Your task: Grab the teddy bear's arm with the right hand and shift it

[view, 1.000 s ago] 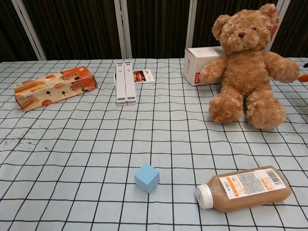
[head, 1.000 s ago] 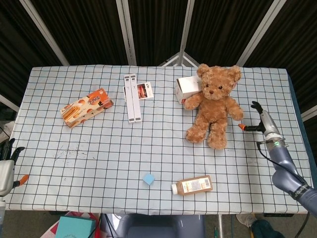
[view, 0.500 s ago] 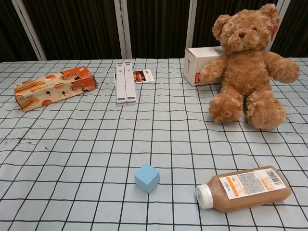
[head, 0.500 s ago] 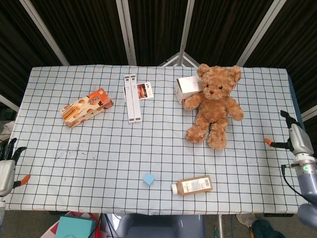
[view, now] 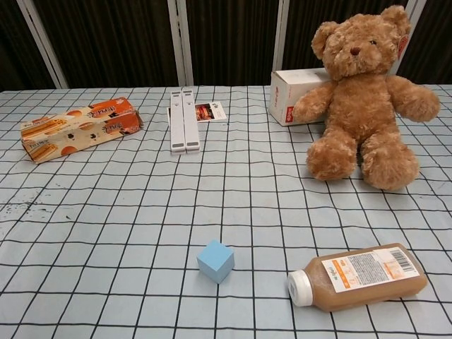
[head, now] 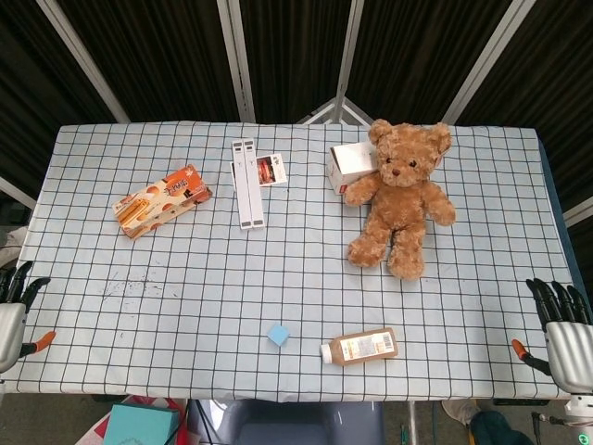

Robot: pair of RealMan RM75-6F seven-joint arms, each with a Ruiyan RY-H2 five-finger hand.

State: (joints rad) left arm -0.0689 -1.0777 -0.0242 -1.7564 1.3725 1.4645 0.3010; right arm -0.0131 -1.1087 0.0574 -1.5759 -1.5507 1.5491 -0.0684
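Observation:
A brown teddy bear (head: 400, 190) (view: 361, 100) sits upright at the back right of the checked cloth, leaning against a white box (head: 350, 167) (view: 298, 95). Its arms (head: 441, 209) (view: 418, 102) stick out sideways and nothing touches them. My right hand (head: 563, 334) hangs at the table's front right corner, well away from the bear, fingers spread and empty. My left hand (head: 9, 320) shows at the front left edge, fingers apart and empty. Neither hand appears in the chest view.
A brown bottle (head: 361, 348) (view: 360, 277) lies on its side near the front. A small blue cube (head: 278, 335) (view: 215, 260) sits left of it. An orange snack box (head: 161, 199) (view: 79, 128), a white bar (head: 247, 183) (view: 183, 119) and a small card (head: 271, 170) lie further back.
My right hand has drawn back from beside the bear's arm toward the front right corner. The bear and all other objects have stayed put.

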